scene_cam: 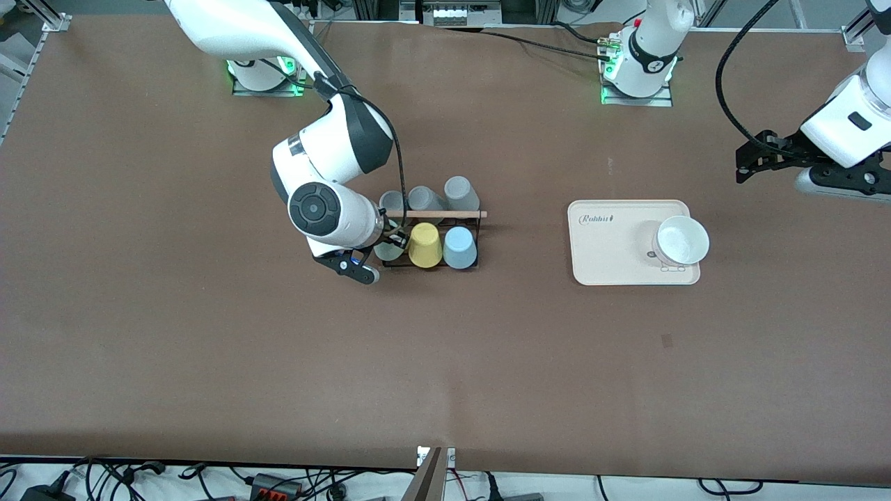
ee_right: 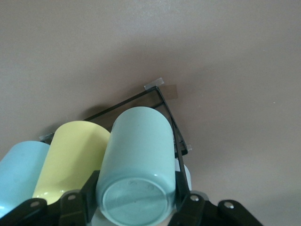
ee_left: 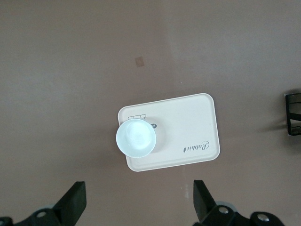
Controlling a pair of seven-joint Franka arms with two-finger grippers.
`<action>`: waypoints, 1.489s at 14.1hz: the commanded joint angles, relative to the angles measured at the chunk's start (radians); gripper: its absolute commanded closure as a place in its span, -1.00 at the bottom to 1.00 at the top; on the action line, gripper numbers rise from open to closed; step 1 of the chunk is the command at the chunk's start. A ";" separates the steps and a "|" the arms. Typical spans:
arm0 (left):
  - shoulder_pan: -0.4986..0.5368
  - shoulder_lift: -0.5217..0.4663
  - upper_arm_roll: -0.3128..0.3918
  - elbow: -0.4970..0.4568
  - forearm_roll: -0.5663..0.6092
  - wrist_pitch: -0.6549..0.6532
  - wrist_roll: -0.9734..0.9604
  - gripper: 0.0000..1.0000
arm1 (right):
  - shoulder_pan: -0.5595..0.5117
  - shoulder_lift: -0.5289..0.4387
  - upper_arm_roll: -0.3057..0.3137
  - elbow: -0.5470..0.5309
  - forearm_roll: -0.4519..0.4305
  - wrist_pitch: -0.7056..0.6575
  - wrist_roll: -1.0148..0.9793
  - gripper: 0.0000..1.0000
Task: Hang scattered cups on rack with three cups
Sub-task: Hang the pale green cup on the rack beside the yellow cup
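Six cups: three grey, one yellow, one light blue, one mint green

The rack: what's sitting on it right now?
The rack holds a blue cup, a yellow cup and three grey cups. The right gripper grips a mint cup there; its peg is hidden.

mint cup: inverted on black rack | blue cup: inverted, rack's other end

Brown matte surface, evenly lit, edged by aluminium framing; cables lie along its pale margin nearest the front camera.
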 commanded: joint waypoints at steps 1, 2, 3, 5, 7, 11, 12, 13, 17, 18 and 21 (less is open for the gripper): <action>-0.003 -0.003 -0.001 0.010 0.011 -0.004 0.001 -1.00 | 0.007 0.021 -0.003 0.032 0.015 0.004 0.013 0.51; -0.003 -0.003 -0.002 0.010 0.011 -0.004 0.001 -1.00 | 0.007 0.023 -0.003 0.032 0.016 0.005 0.013 0.51; -0.003 -0.003 -0.001 0.010 0.011 -0.004 0.001 -1.00 | 0.007 0.024 -0.003 0.031 0.016 0.005 0.013 0.50; -0.003 -0.003 -0.001 0.010 0.011 -0.004 0.003 -1.00 | 0.007 0.028 -0.003 0.031 0.016 0.005 0.013 0.05; -0.003 -0.003 -0.001 0.010 0.011 -0.005 0.001 -1.00 | 0.007 0.021 -0.003 0.032 0.021 0.004 0.033 -1.00; -0.001 -0.003 -0.001 0.010 0.011 -0.004 0.001 -1.00 | -0.002 0.017 -0.005 0.069 0.022 -0.018 0.047 -1.00; -0.001 -0.003 -0.001 0.010 0.011 -0.004 0.001 -1.00 | -0.003 0.015 -0.005 0.078 0.022 -0.019 0.047 -1.00; -0.003 -0.003 -0.001 0.010 0.011 -0.005 0.001 -1.00 | -0.006 0.017 -0.005 0.081 0.022 -0.024 0.047 -1.00; -0.003 -0.003 -0.001 0.010 0.011 -0.005 0.001 -1.00 | -0.006 -0.009 -0.017 0.084 0.016 -0.034 0.039 -1.00; -0.003 -0.003 -0.001 0.010 0.011 -0.005 0.000 -1.00 | -0.014 -0.026 -0.019 0.091 0.013 -0.034 0.036 -1.00; -0.003 -0.003 -0.001 0.010 0.011 -0.004 0.000 -1.00 | -0.089 -0.058 -0.016 0.112 0.008 -0.050 0.003 -1.00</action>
